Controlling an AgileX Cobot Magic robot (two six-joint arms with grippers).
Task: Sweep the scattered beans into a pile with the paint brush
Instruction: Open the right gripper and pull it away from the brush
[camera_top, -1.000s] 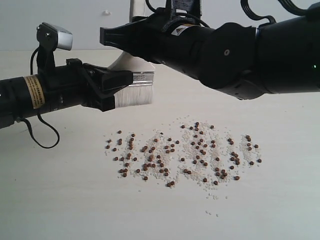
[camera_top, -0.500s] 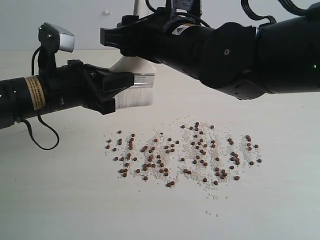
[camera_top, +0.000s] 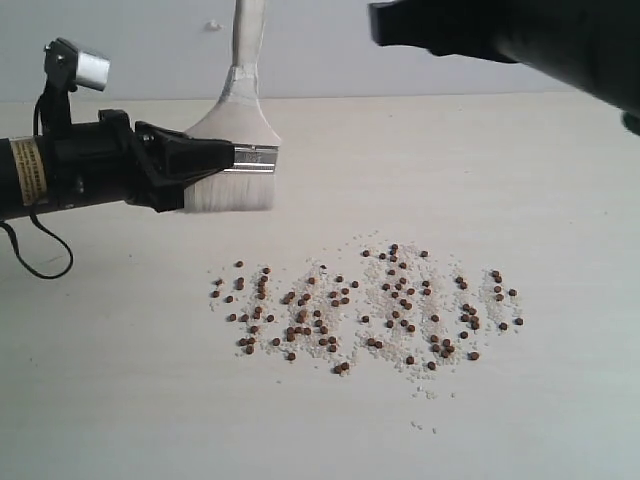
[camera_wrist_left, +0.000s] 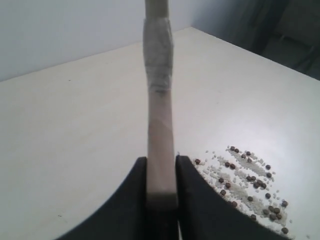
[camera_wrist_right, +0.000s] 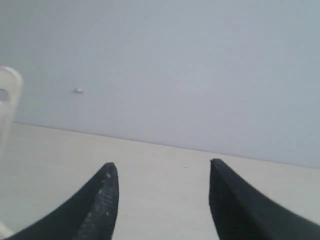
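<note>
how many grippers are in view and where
2. The left gripper is at the exterior view's left, shut on the paint brush; the right gripper is at its upper right, open and empty.

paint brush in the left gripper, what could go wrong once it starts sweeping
1. The left gripper pinches the paint brush only near its ferrule, so pressing the bristles on the table might twist it in the jaws.
2. The beans are round and spread wider than the bristles; a quick stroke may roll some away or miss the far end.
</note>
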